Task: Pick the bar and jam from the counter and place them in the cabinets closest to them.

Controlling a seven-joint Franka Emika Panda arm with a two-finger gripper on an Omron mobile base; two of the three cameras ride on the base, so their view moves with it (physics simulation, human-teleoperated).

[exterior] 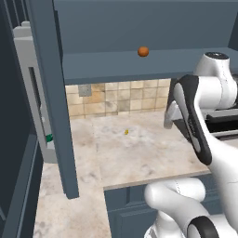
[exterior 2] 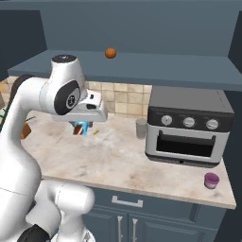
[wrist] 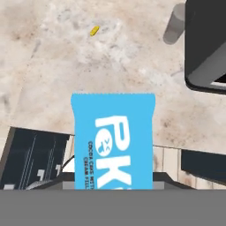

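My hand (exterior 2: pixel 81 128) grips the bar (wrist: pixel 113 141), which sticks out ahead, above the tabletop (wrist: pixel 57 66).

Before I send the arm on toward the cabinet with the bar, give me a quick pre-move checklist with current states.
1. Bar in the gripper: ok, the jaws are shut on it and it hangs above the counter.
2. Bar clear of the counter: ok, lifted off.
3. Cabinet shelf open to receive it: ok, no door in front; an orange ball sits on it.
4. Toaster oven and grey cup clear of the arm: ok, both to its right.
5. Jam on the counter: ok, near the front edge.
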